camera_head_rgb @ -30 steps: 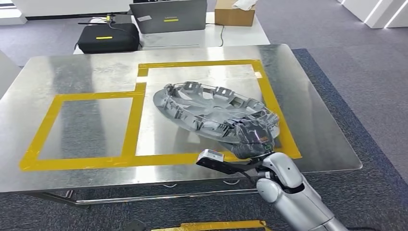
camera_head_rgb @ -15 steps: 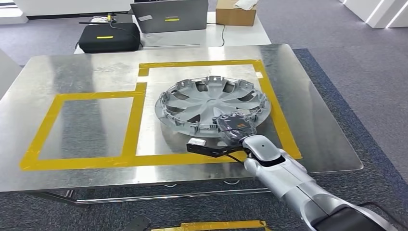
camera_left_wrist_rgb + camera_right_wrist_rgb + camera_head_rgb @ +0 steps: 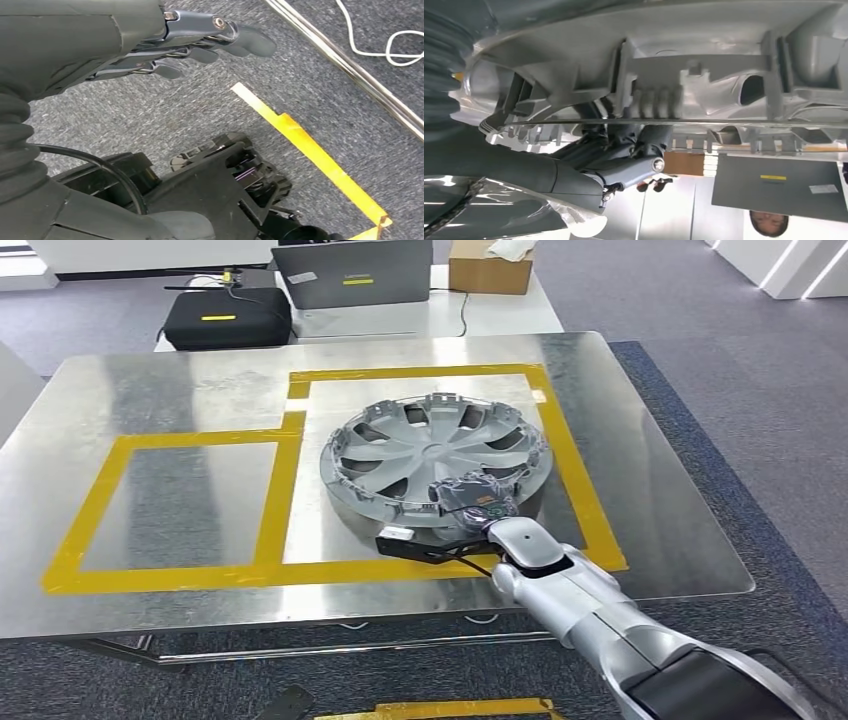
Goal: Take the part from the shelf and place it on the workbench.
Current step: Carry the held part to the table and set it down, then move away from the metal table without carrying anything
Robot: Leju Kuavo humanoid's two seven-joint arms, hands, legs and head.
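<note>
Grey hubcap (image 3: 437, 456), yellow tape outlines (image 3: 281, 502), shiny silver workbench (image 3: 160, 390).

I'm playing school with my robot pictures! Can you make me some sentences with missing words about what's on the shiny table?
1. The robot's ____ hand holds the rim of the grey wheel cover.
2. The wheel cover sits inside a rectangle of ____ tape on the metal workbench.
3. Beyond the workbench, a black case sits beside a ____.
4. The left hand hangs over grey ____.

Missing words: right; yellow; laptop; carpet
</note>
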